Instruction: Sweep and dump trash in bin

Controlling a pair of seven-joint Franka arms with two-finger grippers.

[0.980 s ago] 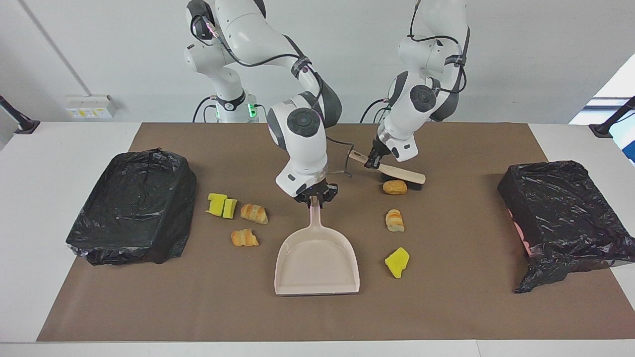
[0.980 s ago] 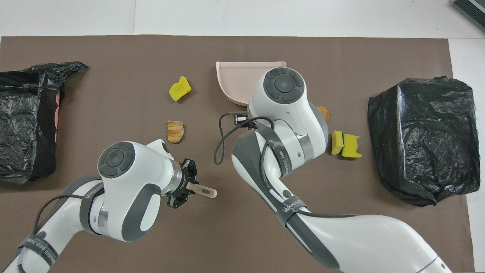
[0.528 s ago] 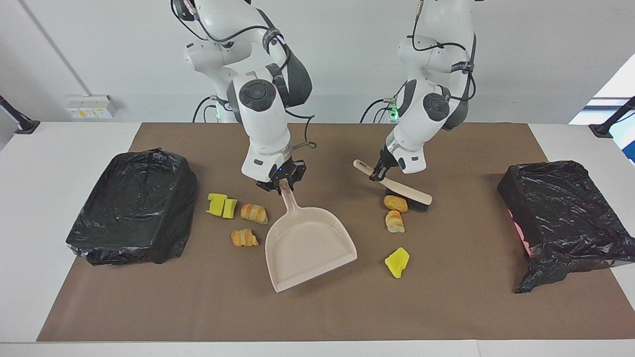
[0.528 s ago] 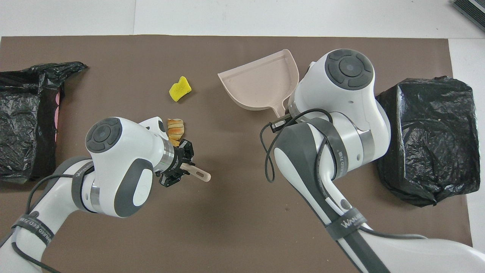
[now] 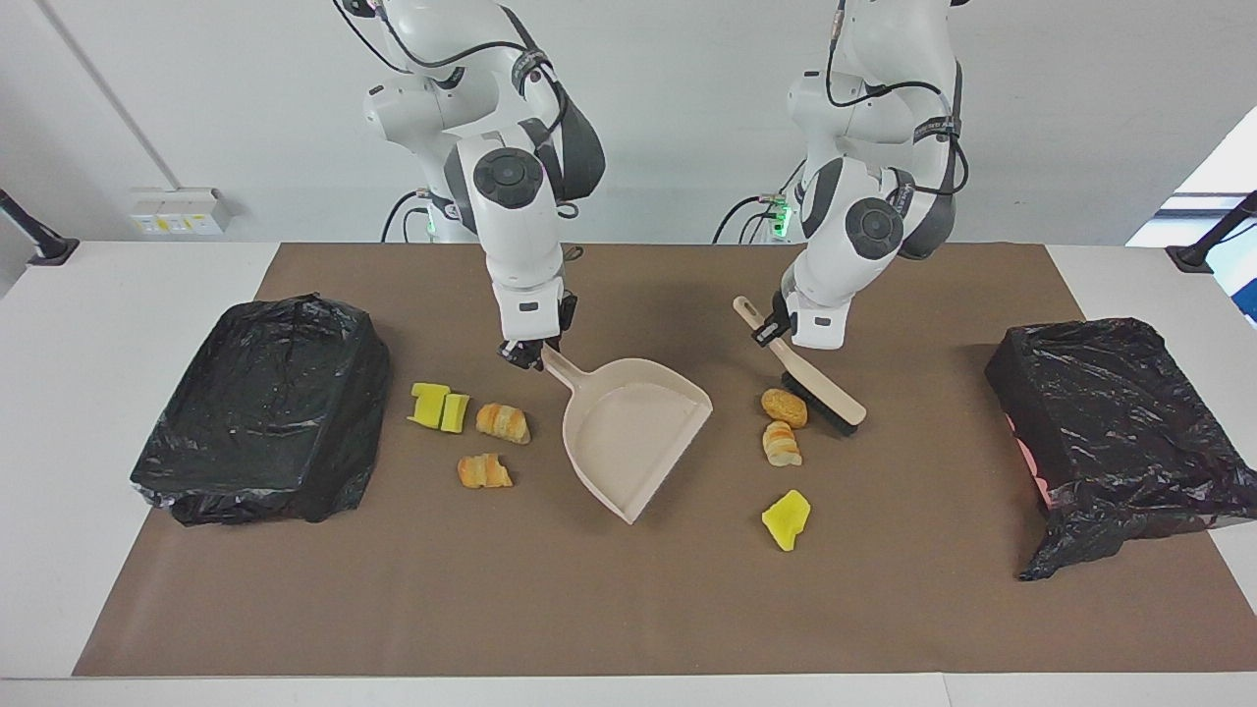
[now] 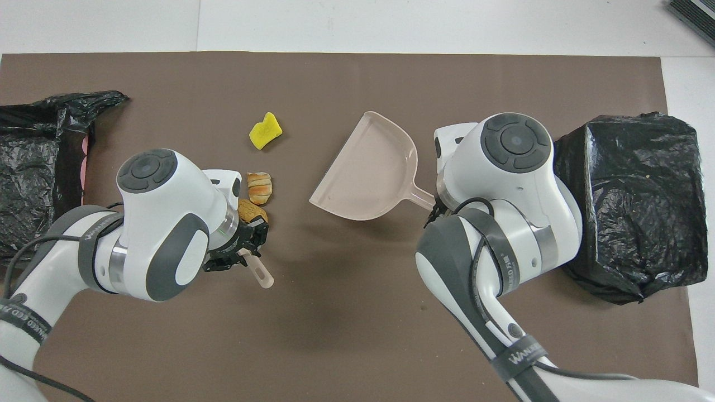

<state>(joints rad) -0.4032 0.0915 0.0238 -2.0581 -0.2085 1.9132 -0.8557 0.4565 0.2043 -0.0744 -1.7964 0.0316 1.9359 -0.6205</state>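
Two arms at work, seven scraps of trash on the brown mat.

Facing view:
- Right gripper [image 5: 526,353]: clamped on the handle of the dustpan [image 5: 633,437], whose open lip is turned toward 4 o'clock, apparently to face the scraps at the left arm's end of the table.
- Left gripper [image 5: 769,330]: closed on the handle of the brush [image 5: 820,391], bristles down on the mat, just beside the round bread piece [image 5: 784,407]; probably set to push trash toward the pan.
- Striped bread piece [image 5: 782,442] and yellow sponge chunk [image 5: 788,518]: at 6 o'clock from the round piece, in a loose line.
- Yellow sponge pair [image 5: 439,407], croissant [image 5: 504,422], second croissant [image 5: 483,471]: at 9 o'clock from the pan, apart from it, unswept.
- Bin [image 5: 260,407], bag-lined: at 9 o'clock from these; second bin [image 5: 1110,417] at the table's 3 o'clock end.

Overhead view:
- Dustpan [image 6: 371,176]: lip faces 10 o'clock; right gripper hidden under its wrist.
- Left gripper [image 6: 237,254]: brush handle [image 6: 261,274] juts out toward 5 o'clock; bread pieces at its 12 o'clock, sponge chunk [image 6: 265,130] farther.
- Nothing lies in the pan yet.
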